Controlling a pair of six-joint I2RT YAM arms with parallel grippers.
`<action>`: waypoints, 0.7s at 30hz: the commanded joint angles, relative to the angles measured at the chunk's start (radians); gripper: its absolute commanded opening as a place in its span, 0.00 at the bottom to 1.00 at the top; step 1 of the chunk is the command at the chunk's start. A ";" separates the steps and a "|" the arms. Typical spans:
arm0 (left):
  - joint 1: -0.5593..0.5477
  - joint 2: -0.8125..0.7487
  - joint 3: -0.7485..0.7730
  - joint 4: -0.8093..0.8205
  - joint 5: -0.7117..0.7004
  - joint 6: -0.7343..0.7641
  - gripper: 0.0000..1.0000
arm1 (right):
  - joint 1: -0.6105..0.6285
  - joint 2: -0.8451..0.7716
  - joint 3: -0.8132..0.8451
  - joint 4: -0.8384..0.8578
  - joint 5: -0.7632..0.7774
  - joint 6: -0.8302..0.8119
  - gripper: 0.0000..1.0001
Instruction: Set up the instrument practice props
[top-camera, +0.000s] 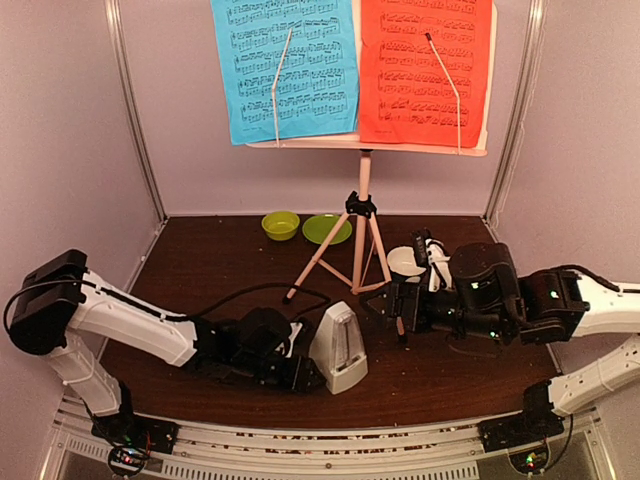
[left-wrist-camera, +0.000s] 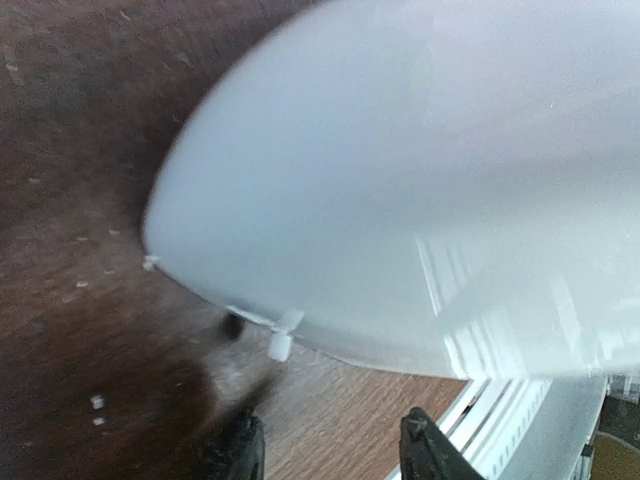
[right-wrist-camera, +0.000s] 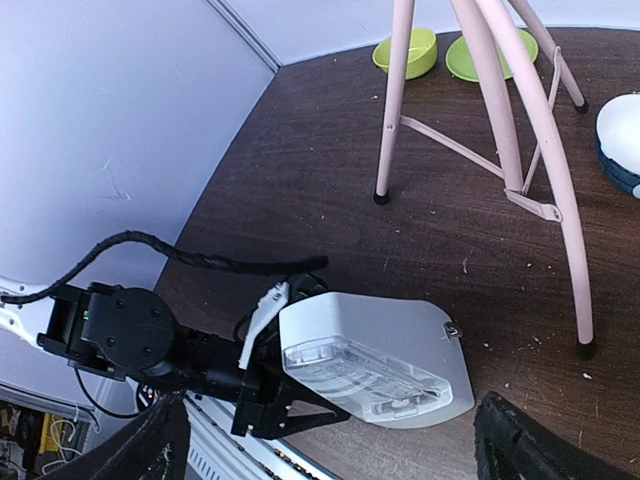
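The pale pink music stand (top-camera: 364, 190) is at the back on its tripod legs (right-wrist-camera: 500, 110). A blue page (top-camera: 285, 65) and a red page (top-camera: 425, 65) rest on it. The white metronome (top-camera: 338, 350) is near the table's front edge. My left gripper (top-camera: 305, 372) is right against its left side. In the left wrist view the metronome (left-wrist-camera: 400, 180) fills the frame just beyond my left gripper (left-wrist-camera: 330, 450). The fingertips are apart with bare wood between them, and no contact shows. My right gripper (top-camera: 392, 312) hangs wide open to the metronome's right, looking down on the metronome (right-wrist-camera: 370, 350).
A green bowl (top-camera: 280, 225) and a green plate (top-camera: 326, 229) sit at the back by the wall. A small white bowl (top-camera: 405, 262) lies beside my right wrist. A black cable (top-camera: 250, 292) trails over the left arm. A metal rail (top-camera: 320, 440) runs along the near edge.
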 joint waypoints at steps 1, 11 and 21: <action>0.010 -0.147 -0.141 0.158 -0.112 -0.016 0.50 | 0.032 0.079 0.090 -0.052 0.020 -0.048 1.00; 0.012 -0.466 -0.342 0.116 -0.348 0.003 0.57 | 0.106 0.360 0.312 -0.209 0.081 -0.039 1.00; 0.012 -0.476 -0.333 0.076 -0.331 0.034 0.57 | 0.108 0.477 0.328 -0.222 0.116 0.006 1.00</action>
